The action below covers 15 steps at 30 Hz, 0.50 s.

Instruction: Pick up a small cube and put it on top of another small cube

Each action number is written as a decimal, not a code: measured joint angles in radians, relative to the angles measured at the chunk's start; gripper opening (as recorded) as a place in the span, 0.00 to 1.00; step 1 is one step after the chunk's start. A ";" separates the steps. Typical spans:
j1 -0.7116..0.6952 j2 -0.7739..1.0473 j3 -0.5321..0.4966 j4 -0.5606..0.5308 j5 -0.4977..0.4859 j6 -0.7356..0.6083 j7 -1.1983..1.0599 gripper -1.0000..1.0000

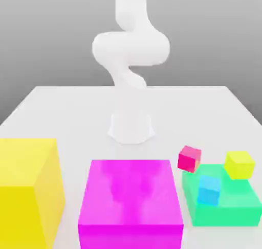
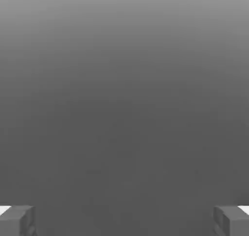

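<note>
Progress stands at nothing done — every cube lies where a first reach would find it. The small cube (image 1: 209, 189), bright cyan, sits on top of the flat green block (image 1: 225, 208) at the exterior view's right, toward that block's near-left part. On the same green block, farther back and toward the exterior view's right, rests a small yellow cube (image 1: 239, 164). A small pink cube (image 1: 189, 158) appears just beside the green block's far-left corner; whether it touches the block or the surface (image 1: 77, 109) beneath cannot be told. No small cube sits on another small cube.

The arm (image 1: 130, 48) rises from its base (image 1: 131, 127) at the middle of the white surface, folded high and well apart from all the blocks. In the hand view the end effector (image 2: 124, 220) has its two fingertips (image 2: 17, 220) standing far apart at opposite edges, nothing between them — spread wide and empty, looking out over plain grey.

Two large blocks fill the near side: a big yellow block (image 1: 28, 191) at the exterior view's left and a big magenta block (image 1: 130, 196) in the middle, just beside the green one.

What remains, by my judgement, is the whole job: bring the hand across to the cyan cube, descend over it, close, lift, carry it over a second small cube — the yellow one is nearest — and set it down squarely.
</note>
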 joint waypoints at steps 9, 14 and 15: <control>-0.091 0.278 -0.304 -0.236 -0.078 0.224 -0.337 0.50; -0.144 0.431 -0.478 -0.372 -0.108 0.349 -0.548 0.50; -0.160 0.463 -0.506 -0.399 -0.109 0.374 -0.593 0.50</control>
